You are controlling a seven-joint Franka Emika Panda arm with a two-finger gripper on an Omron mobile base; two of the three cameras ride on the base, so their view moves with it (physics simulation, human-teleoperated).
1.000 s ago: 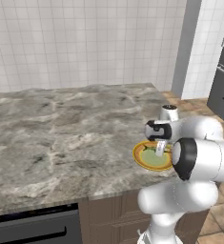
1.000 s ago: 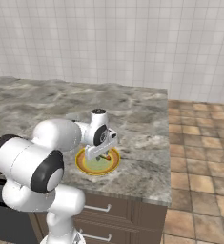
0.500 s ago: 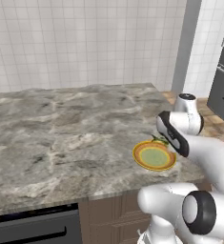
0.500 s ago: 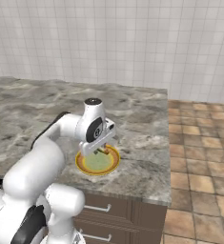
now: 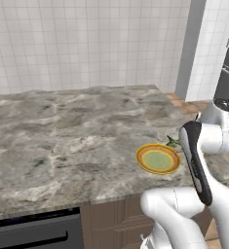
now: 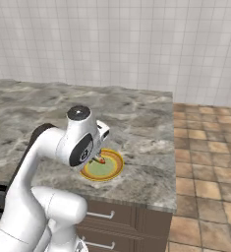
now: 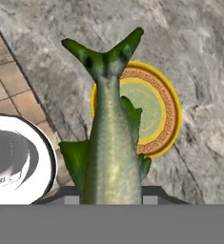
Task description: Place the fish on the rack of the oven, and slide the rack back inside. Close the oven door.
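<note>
The claw is now lifting the fish clear of the plate near the counter's right edge, seemingly clenched on it, heading ovenward.

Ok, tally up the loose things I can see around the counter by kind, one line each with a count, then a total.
Fish: 1, the green-grey fish clamped in the gripper, lifted above the plate.
Plates: 1, the orange-rimmed plate on the marble counter.
Total: 2.

One fish, one plate, one marble counter.
</note>
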